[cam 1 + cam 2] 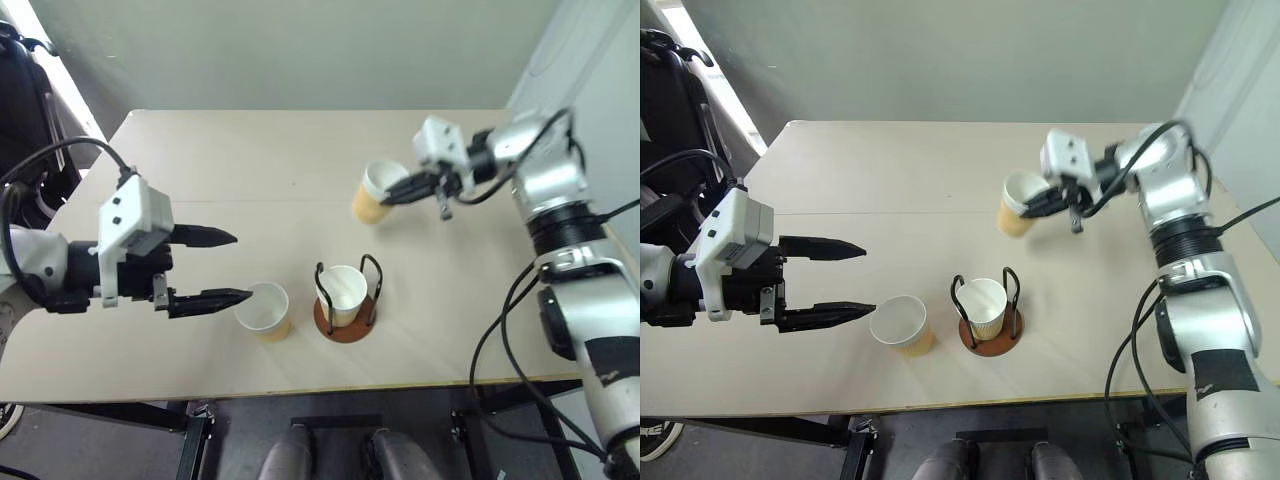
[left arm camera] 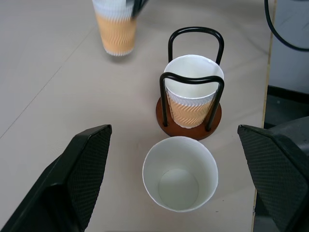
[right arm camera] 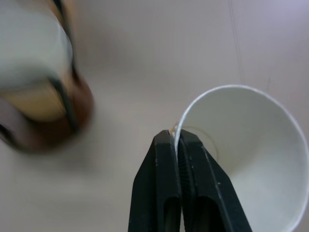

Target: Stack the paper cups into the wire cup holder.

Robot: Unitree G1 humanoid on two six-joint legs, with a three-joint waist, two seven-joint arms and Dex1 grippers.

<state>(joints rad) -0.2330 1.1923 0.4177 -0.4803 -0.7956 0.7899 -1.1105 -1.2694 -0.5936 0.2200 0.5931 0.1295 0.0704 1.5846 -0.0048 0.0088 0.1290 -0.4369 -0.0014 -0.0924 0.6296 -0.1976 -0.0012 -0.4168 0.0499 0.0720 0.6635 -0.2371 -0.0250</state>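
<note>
One paper cup [image 1: 342, 293] stands upright in the wire cup holder [image 1: 345, 322] near the table's front middle. A second paper cup [image 1: 264, 310] stands on the table just left of the holder. My left gripper [image 1: 242, 267] is open beside it, and its fingers [image 2: 77, 179] are well above the table, to the left of the cup [image 2: 179, 174], without touching it. My right gripper [image 1: 398, 190] is shut on the rim of a third paper cup [image 1: 378, 192], held tilted above the table behind the holder. The right wrist view shows the fingertips [image 3: 169, 145] pinching that cup's white wall [image 3: 251, 145].
The beige table [image 1: 200, 160] reaches to a grey wall at the back, and its front edge runs just before the holder. A black object [image 1: 25, 90] stands off the table's left side. Black cables [image 1: 500, 330] hang along my right arm.
</note>
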